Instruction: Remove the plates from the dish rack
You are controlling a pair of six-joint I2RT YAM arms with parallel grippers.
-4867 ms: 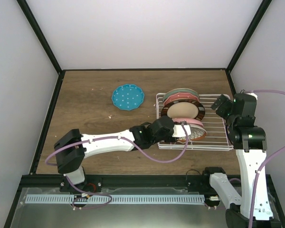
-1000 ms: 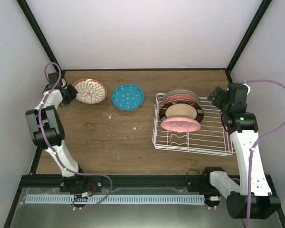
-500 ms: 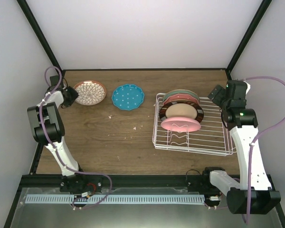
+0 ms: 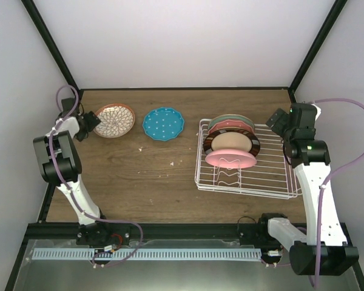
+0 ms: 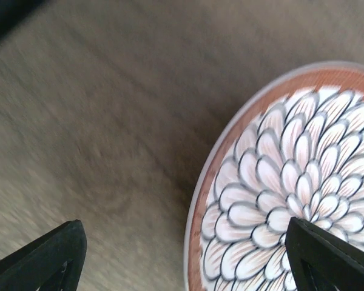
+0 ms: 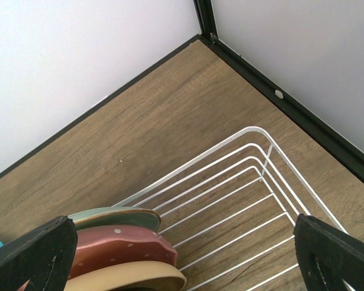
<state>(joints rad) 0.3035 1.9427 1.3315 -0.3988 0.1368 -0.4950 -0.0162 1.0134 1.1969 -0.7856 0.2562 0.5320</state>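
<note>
Petal plate (image 4: 114, 120) now set down; left gripper (image 5: 182, 260) spread wide, empty

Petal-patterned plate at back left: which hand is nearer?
Left. The left hand is right at the petal-patterned plate, by its left rim, open. The right hand is far across the table, above the right end of the dish rack.

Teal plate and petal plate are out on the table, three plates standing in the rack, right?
No, four stand in the dish rack: green, red-pink, tan and pink, per the top external view. The teal plate and petal plate are on the table.
</note>
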